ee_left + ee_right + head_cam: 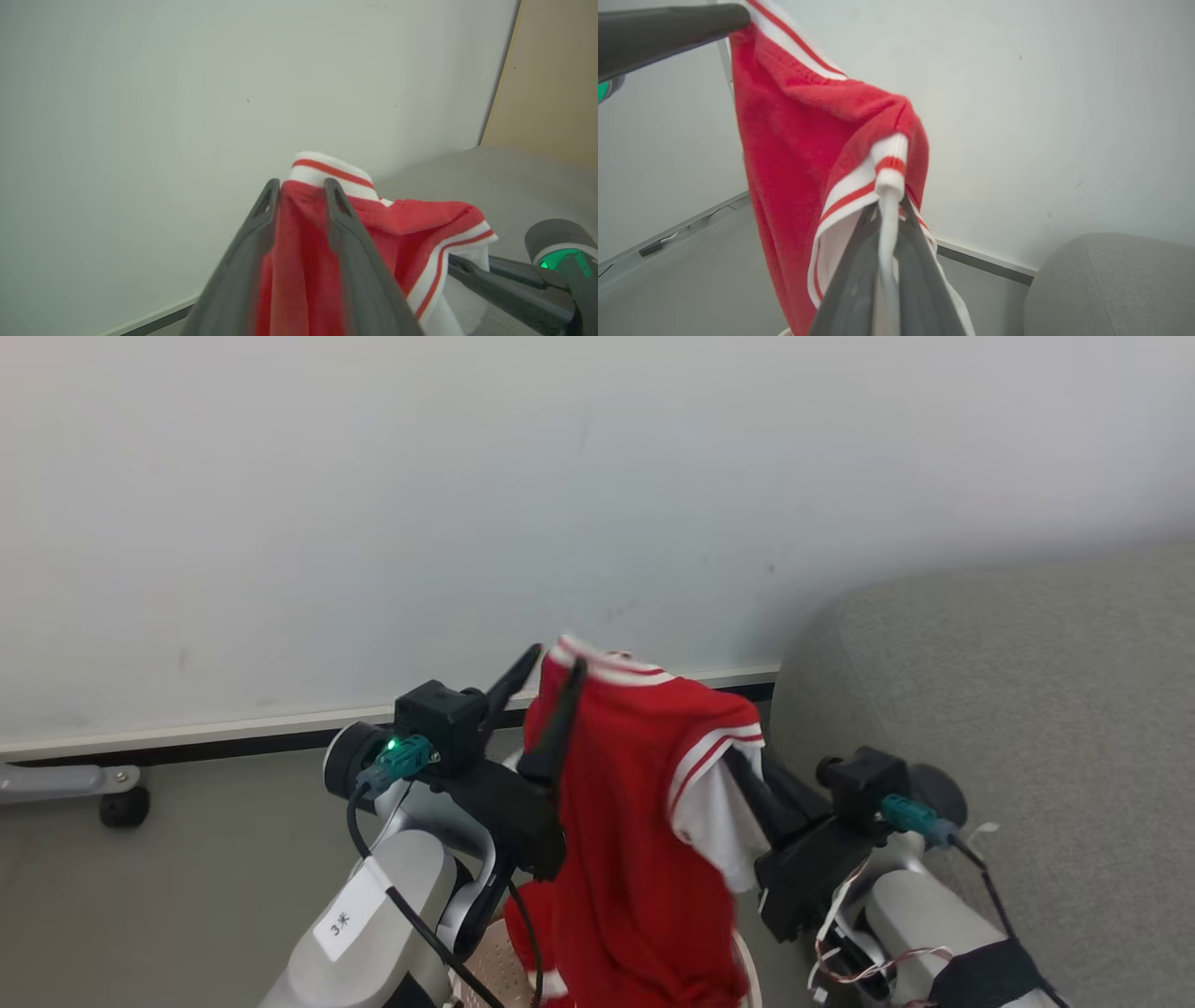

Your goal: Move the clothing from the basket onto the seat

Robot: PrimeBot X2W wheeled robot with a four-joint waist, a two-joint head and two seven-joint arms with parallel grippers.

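A red garment of the clothing (635, 803) with white stripes hangs in the air between my two grippers. My left gripper (558, 655) has its jaws apart at the striped top hem, with red cloth (299, 261) lying between the fingers. My right gripper (887, 205) is shut on the garment's white striped edge (889, 168), its fingertips hidden by cloth in the head view. Below the garment a bit of the perforated cream basket (490, 957) shows, with more red cloth (532, 915) in it. The grey seat (1027, 709) rises on the right.
A pale wall (467, 476) with a white and dark baseboard (233, 733) stands close behind. A metal leg with a black caster (123, 805) sits on the floor at far left. A beige panel (551, 70) lies beyond the seat.
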